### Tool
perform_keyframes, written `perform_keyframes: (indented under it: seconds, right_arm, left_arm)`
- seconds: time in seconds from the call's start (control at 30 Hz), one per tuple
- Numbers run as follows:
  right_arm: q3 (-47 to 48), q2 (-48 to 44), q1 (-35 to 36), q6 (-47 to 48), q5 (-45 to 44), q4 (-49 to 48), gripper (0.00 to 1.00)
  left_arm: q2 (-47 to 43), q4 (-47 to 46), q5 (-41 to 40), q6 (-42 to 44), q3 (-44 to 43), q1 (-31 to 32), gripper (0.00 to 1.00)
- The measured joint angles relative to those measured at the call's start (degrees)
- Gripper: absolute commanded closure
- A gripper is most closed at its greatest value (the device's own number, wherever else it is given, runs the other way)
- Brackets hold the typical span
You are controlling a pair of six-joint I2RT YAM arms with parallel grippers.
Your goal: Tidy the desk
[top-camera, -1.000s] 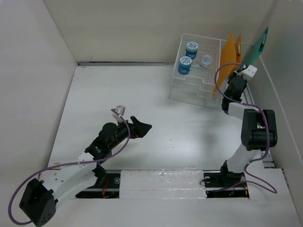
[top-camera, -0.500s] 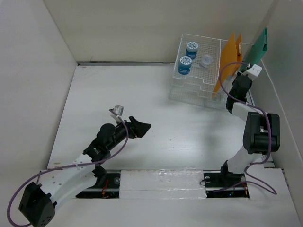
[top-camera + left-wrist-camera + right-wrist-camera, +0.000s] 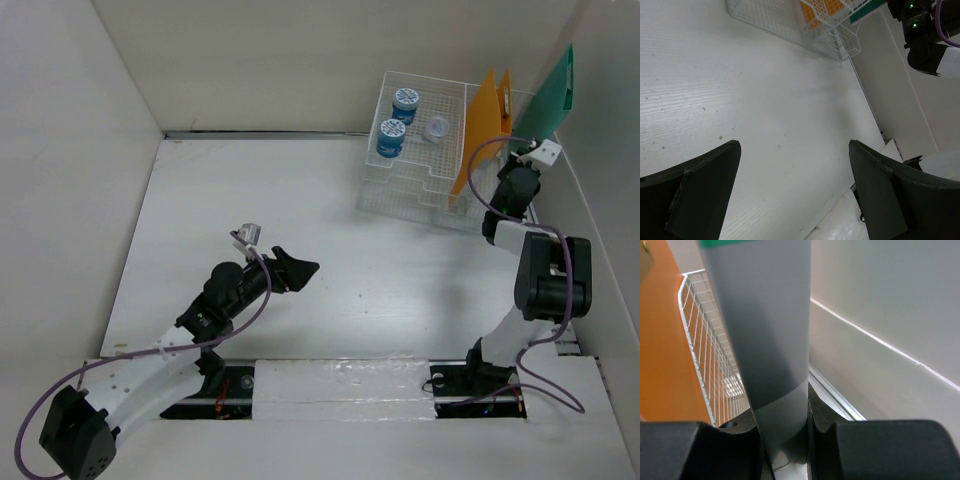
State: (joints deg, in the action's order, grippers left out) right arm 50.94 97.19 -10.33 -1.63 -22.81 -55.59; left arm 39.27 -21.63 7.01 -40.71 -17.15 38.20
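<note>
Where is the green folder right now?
Top view, far right: the green folder is clamped in the right gripper, tilted up beside the right wall, just right of the orange folders in the wire rack.

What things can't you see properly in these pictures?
Writing on the blue tubs: too small in the top view.
Green folder: blurry and cut off by the top edge in the right wrist view.
Wire rack: its inside is cut off by the top edge in the left wrist view.
</note>
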Motion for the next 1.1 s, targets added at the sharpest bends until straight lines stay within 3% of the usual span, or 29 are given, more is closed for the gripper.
perform_keyframes:
  seconds: [0.53,0.63,0.67,0.73,0.77,1.0,1.03,1.07,1.1]
  right_arm:
    - [0.0,7.69,-0.2,-1.38,3.37,-7.85,0.98]
    - [-0.74,8.28,-0.15,-1.42,3.28,-9.49,0.85]
    - [-0.79,8.28,-0.15,-1.57,3.21,-10.08,0.68]
    - [-1.29,8.26,-0.13,-1.79,3.13,-10.49,0.65]
    - [-1.31,8.15,-0.15,-2.01,3.13,-10.56,0.56]
    - [-3.21,4.31,-0.57,-3.06,3.43,-10.64,0.32]
    - [-3.45,3.48,-0.59,-3.37,3.34,-10.4,0.24]
    - [-3.74,2.67,-0.61,-3.87,3.34,-10.4,0.0]
    - [-4.04,1.7,-0.66,-4.57,3.28,-10.36,0.0]
  left_arm:
    - [0.7,-0.52,-1.09,0.37,0.83,0.0,0.13]
    - [0.68,-0.52,-1.33,0.39,0.85,0.0,0.13]
    - [0.68,-0.55,-1.44,0.39,0.85,0.0,0.13]
    - [0.7,-0.74,-1.46,0.39,0.98,0.0,0.14]
    - [0.72,-0.85,-1.44,0.39,1.03,0.0,0.13]
    - [0.63,-0.9,-1.44,0.28,1.05,0.0,0.13]
    - [0.59,-0.9,-1.46,0.24,1.05,0.0,0.13]
    - [0.55,-0.9,-1.46,0.15,1.05,0.0,0.13]
    - [0.44,-0.85,-1.44,0.02,1.05,0.0,0.13]
